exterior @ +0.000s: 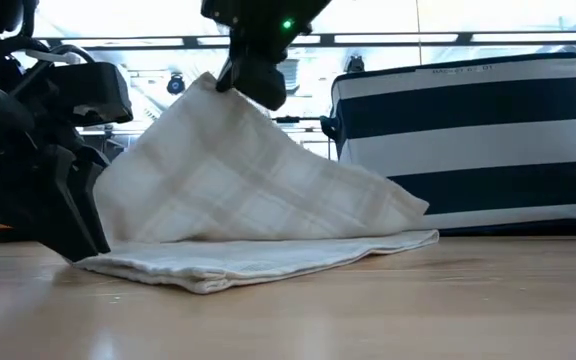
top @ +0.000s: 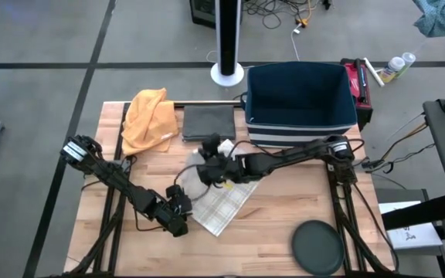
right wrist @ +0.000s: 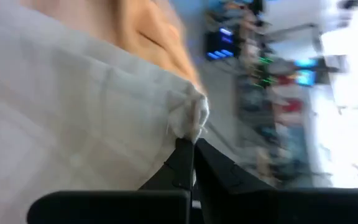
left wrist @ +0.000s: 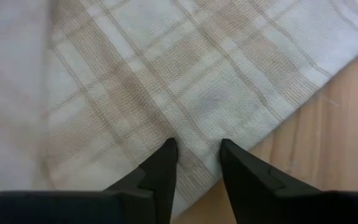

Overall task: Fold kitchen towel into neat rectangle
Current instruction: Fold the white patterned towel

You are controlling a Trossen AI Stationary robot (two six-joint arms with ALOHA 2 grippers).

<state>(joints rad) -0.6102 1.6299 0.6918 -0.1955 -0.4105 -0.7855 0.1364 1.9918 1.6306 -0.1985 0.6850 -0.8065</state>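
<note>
The white kitchen towel [top: 221, 202] with beige checks lies mid-table, part of it doubled over itself. Its lower layer [exterior: 268, 258] lies flat on the wood, and the upper layer [exterior: 258, 195] rises like a tent to one raised corner. My right gripper [exterior: 236, 80] is shut on that corner, above the towel's left part. My left gripper [top: 178, 218] stands slanting down at the towel's left end, its fingers apart, with the fingertips on the cloth near a corner. My left gripper rests both fingertips [left wrist: 168, 152] on the flat towel just inside a corner edge [left wrist: 197, 186], slanting down from the table's left. The jaws stand apart and the cloth between them lies flat on the table. My right gripper pinches the raised corner [right wrist: 192, 118] between its two fingertips, with a small bunch of cloth poking out past them. The corner is lifted clear, and the cloth slopes down from it, fairly taut, to the layer on the table.
An orange cloth [top: 149, 116] and a dark grey folded cloth [top: 207, 122] lie at the far left. A navy and white striped bin [top: 300, 100] stands at the far right. A dark round disc [top: 317, 245] sits near the front right corner.
</note>
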